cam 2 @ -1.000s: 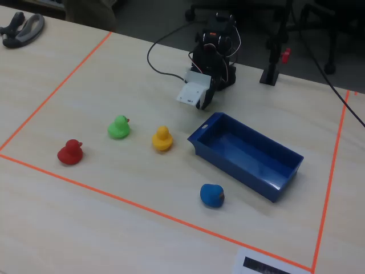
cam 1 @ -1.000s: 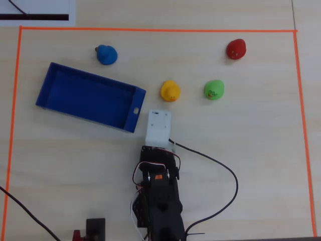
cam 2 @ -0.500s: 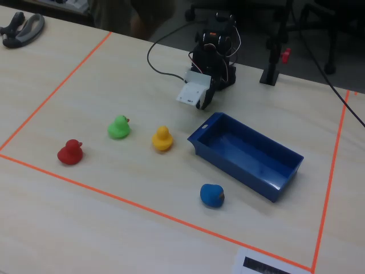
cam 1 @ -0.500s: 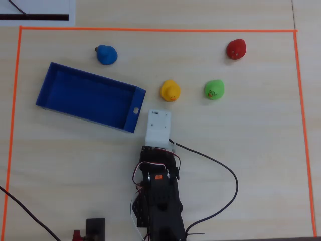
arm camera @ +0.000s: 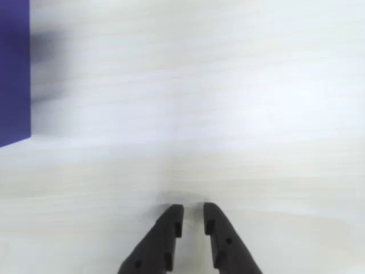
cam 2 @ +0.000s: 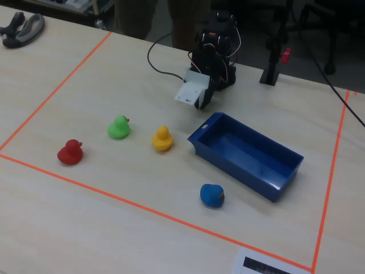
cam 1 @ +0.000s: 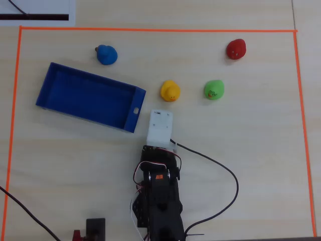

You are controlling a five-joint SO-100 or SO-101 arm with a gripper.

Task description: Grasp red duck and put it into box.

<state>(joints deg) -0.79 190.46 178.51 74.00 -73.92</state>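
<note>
Red duck (cam 1: 236,49): small glossy toy, upright on the table near the far right corner of the overhead view. Box (cam 1: 46,93): shallow blue open-top tray, empty, lying well apart at left, white mark on its near short wall.

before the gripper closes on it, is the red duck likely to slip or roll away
The red duck looks glossy and rounded, so narrow fingers may slide off unless they close across its middle. It sits upright on the table, hinting at a flattish base: a nudge would probably make it skid or tip, not roll. Small size suggests it is light.
</note>
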